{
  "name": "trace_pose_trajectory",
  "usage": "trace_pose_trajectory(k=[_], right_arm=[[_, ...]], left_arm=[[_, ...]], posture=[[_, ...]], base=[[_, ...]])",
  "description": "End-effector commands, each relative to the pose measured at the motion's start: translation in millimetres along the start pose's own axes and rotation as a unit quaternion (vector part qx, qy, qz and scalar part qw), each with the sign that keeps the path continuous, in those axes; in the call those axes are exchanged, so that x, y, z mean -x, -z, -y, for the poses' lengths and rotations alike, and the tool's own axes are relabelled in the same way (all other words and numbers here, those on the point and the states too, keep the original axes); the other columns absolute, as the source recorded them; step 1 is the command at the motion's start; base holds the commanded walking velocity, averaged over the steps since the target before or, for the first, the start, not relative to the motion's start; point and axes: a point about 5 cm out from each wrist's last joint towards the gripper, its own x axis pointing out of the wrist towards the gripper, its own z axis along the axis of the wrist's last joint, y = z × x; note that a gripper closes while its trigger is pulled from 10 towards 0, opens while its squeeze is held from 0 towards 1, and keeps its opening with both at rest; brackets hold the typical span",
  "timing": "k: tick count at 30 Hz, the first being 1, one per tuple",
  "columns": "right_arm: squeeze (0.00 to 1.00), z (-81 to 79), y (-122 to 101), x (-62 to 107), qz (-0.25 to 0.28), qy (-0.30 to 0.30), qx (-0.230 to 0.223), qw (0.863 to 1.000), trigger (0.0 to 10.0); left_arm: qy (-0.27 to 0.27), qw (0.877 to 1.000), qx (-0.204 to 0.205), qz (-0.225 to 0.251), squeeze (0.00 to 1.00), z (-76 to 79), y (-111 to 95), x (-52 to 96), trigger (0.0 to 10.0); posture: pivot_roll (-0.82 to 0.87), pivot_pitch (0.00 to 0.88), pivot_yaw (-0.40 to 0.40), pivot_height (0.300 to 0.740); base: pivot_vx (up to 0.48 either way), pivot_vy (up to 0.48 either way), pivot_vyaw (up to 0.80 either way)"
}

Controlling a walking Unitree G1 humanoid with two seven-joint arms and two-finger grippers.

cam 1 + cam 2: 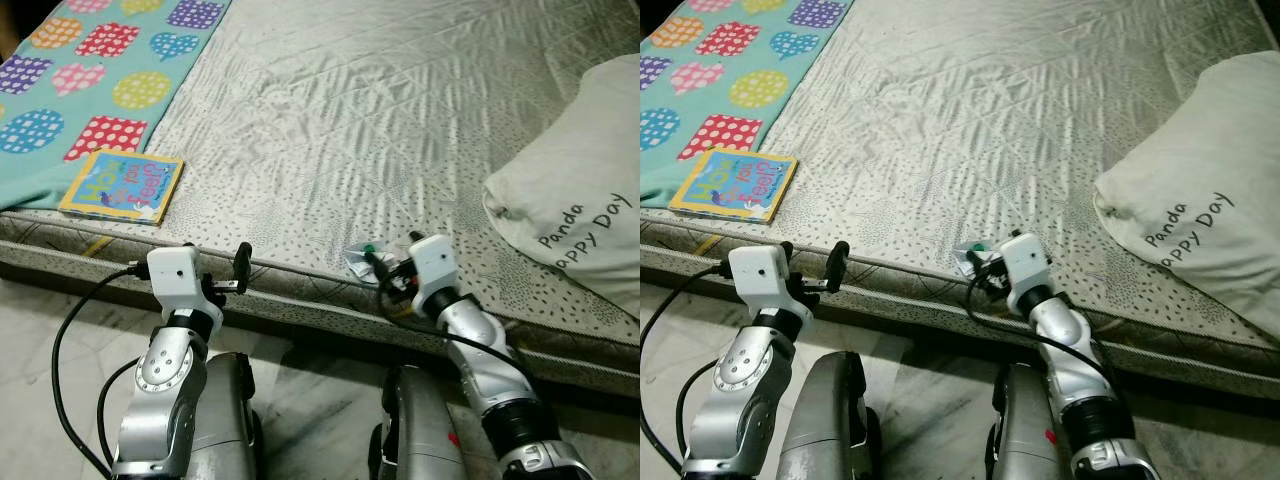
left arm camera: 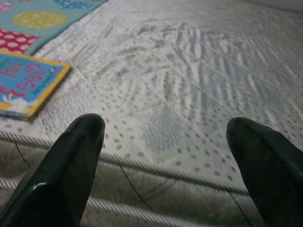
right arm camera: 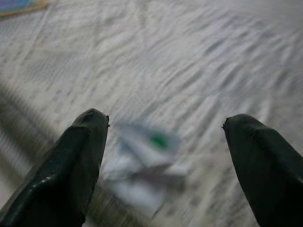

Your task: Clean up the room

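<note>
The right gripper [image 3: 163, 127] is spread wide and empty, straddling a crumpled wrapper [image 1: 362, 256] at the mattress [image 1: 400, 110] edge. The left gripper [image 2: 165, 132] – also wide open, holding nothing – hovers by that edge near a picture book [image 1: 122, 186]. A pillow [image 1: 575, 215] reads "Panda" and "ppy Day".

A quilted grey-beige mattress [image 1: 400, 110] with a satiny sheen carries a matt teal cloth sheet [image 1: 90, 70] printed with dotted speech bubbles, a glossy-covered children's book [image 1: 122, 186], a crumpled shiny white wrapper [image 1: 362, 257] and a soft off-white cloth pillow [image 1: 575, 220]. Below lies polished marble floor [image 1: 50, 330]. Glossy black plastic fingers [image 2: 66, 170] catch the light.
</note>
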Motion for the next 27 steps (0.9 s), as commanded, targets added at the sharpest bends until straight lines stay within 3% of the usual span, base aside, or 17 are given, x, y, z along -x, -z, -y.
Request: trace_pose_trajectory(k=[1,7,16,21,27], right_arm=[[0.0,-11.0,10.6,-1.0,-0.036,-0.035,-0.002,0.999,10.0],[0.0,-23.5,10.7,-5.1,-0.044,-0.066,0.006,0.997,10.0],[0.0,-27.6,-9.9,-9.9,0.015,-0.014,-0.029,0.999,10.0],[0.0,-26.2,-28.9,-20.1,0.056,0.025,-0.025,0.998,10.0],[0.0,-44.7,-38.0,-36.5,0.061,0.007,-0.004,0.998,10.0]], left_arm=[[-0.003,1.0,-0.004,-0.007,0.0,-1.3,2.1,4.7,10.0],[-0.005,1.0,-0.002,-0.016,0.0,-1.1,4.9,12.6,10.0],[-0.006,1.0,0.002,-0.023,0.0,2.9,2.7,22.7,10.0],[-0.003,1.0,0.004,-0.024,0.0,10.1,0.5,27.1,10.0],[0.0,1.0,0.004,-0.023,0.0,12.9,-4.5,31.6,10.0]], posture=[[0.02,0.28,-0.016,0.581],[0.02,0.313,-0.012,0.581],[0.03,0.382,-0.025,0.581],[0.05,0.387,-0.032,0.581],[0.08,0.401,-0.046,0.581]], base=[[0.0,0.0,0.0],[0.0,0.0,0.0],[0.0,0.0,0.0],[0.0,0.0,0.0],[0.0,0.0,0.0]])
